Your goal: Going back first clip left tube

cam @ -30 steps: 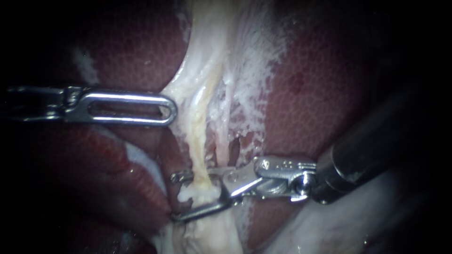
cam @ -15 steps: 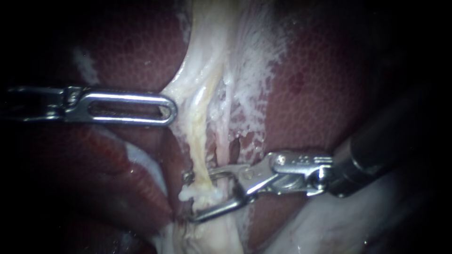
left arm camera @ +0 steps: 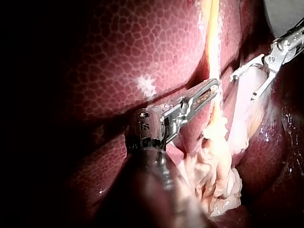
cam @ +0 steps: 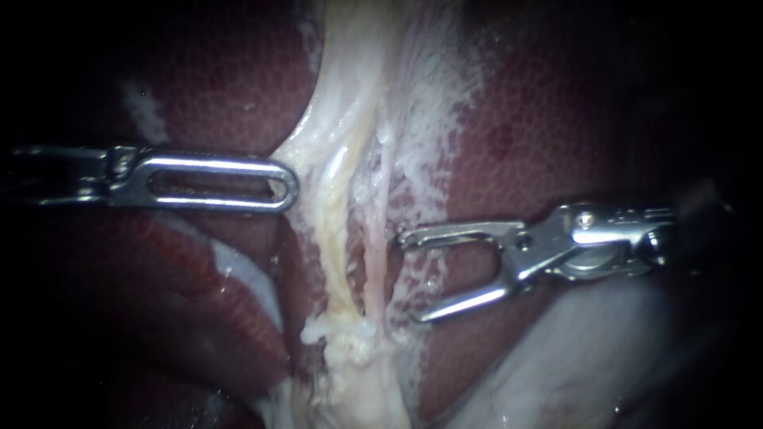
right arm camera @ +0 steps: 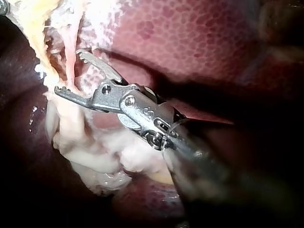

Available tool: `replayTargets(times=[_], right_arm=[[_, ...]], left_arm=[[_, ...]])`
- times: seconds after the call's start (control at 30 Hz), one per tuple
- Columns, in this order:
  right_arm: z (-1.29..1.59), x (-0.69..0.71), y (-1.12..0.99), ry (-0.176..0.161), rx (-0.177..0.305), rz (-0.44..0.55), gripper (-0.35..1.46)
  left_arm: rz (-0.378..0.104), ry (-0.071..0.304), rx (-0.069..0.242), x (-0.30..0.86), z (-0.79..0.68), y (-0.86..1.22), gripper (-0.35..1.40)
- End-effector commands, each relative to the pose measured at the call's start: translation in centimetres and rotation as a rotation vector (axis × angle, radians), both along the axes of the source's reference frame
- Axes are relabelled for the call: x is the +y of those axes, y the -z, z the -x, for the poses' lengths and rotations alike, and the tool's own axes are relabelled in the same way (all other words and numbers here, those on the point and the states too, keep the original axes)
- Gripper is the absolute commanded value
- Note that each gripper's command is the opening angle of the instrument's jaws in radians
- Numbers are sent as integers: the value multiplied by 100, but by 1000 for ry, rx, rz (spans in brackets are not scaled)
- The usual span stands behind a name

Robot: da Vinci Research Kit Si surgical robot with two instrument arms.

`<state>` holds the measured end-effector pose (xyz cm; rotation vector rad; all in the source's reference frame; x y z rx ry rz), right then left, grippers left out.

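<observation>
Gaping wide with nothing between them, the jaws of the right instrument point(cam: 409, 278) are hanging just to the right of two thin strands at the centre of the endoscope view. The upper tip is sitting close to the pinkish right tube point(cam: 373, 262), though contact cannot be confirmed.

The left tube point(cam: 340, 246), a yellowish strand, is running alongside it on the far side. It is coming down from a sheet of pale tissue point(cam: 350, 95) to a ragged white lump point(cam: 358, 373), with dark red liver point(cam: 540, 143) on both sides. No clip can be seen sitting on it in any view.

The left instrument point(cam: 290, 187) is reaching in flat from the opposite side. Its slotted jaws are lying together, and their tip is touching the edge of the pale tissue beside the left tube.

From the left arm's camera, those closed jaws are resting just beside the yellow strand, with the other instrument's open jaws beyond it. From the right arm's camera, the open jaws are pointing at the two strands, one tip near the white lump.
</observation>
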<state>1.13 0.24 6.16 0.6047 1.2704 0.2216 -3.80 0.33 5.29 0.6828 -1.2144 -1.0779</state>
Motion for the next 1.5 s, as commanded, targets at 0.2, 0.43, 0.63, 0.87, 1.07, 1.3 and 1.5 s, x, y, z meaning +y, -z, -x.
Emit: replayTargets(times=[0.2, 0.43, 0.63, 0.87, 1.07, 1.3, 1.5], right_arm=[[34, 12, 29, -20, -8, 23, 60], [44, 28, 49, -31, 7, 48, 60], [41, 27, 48, -36, 11, 47, 60], [36, 25, 47, -37, 10, 49, 60], [32, 23, 44, -41, 7, 53, 60], [30, 20, 42, -38, 10, 53, 60], [31, 20, 41, -37, 10, 53, 60]], left_arm=[[1, -2, -1, 1, -1, -6, -35], [3, -2, -1, 0, -1, -9, -35], [3, -2, -1, 0, -1, -9, -35], [3, -1, 0, 0, 0, -10, -35], [4, 0, 1, -1, 2, -11, -35], [7, 2, 2, -4, 6, -14, -35], [11, 5, 5, -8, 13, -21, -35]])
